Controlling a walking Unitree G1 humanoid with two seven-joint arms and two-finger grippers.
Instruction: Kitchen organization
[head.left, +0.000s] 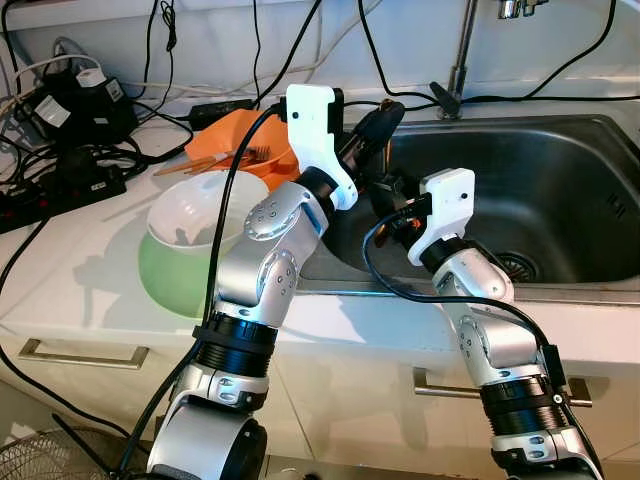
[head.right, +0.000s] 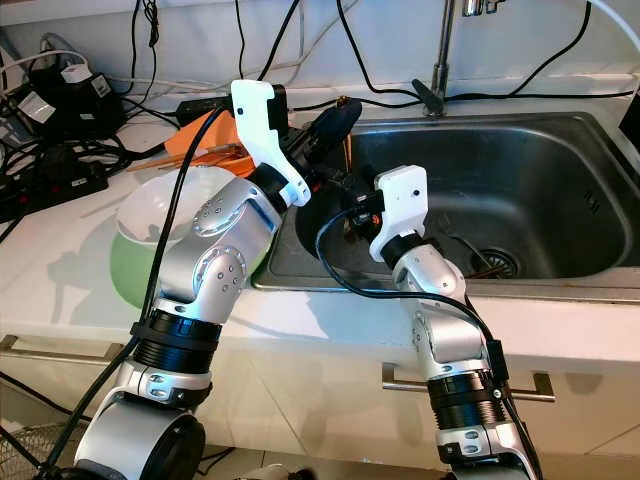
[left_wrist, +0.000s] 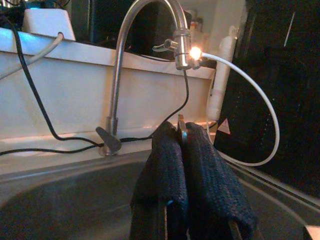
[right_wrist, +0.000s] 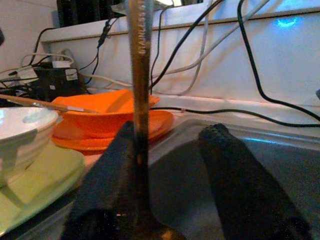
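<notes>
Beyond my left gripper (left_wrist: 182, 135), whose fingers (left_wrist: 210, 175) wore a rough, knitted-looking black cloth, the faucet (left_wrist: 120, 75) looked like polished metal. The sink (head.left: 560, 190) was brushed steel, dully reflective. Beside my right gripper (right_wrist: 175, 150), the utensil handle (right_wrist: 138, 75) looked like tarnished metal; the white bowl (head.left: 205, 215) was glossy, and the orange dish (right_wrist: 107, 120) looked like smooth plastic.

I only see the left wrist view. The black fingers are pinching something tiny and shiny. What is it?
Observer: A long metal utensil handle, hanging down from the left gripper over the sink.
Operator: Where's the other hand?
Observer: The right gripper is open, with one finger against that handle.
Operator: Any dishes?
Observer: A white bowl sits on a green dish on the counter.
</notes>
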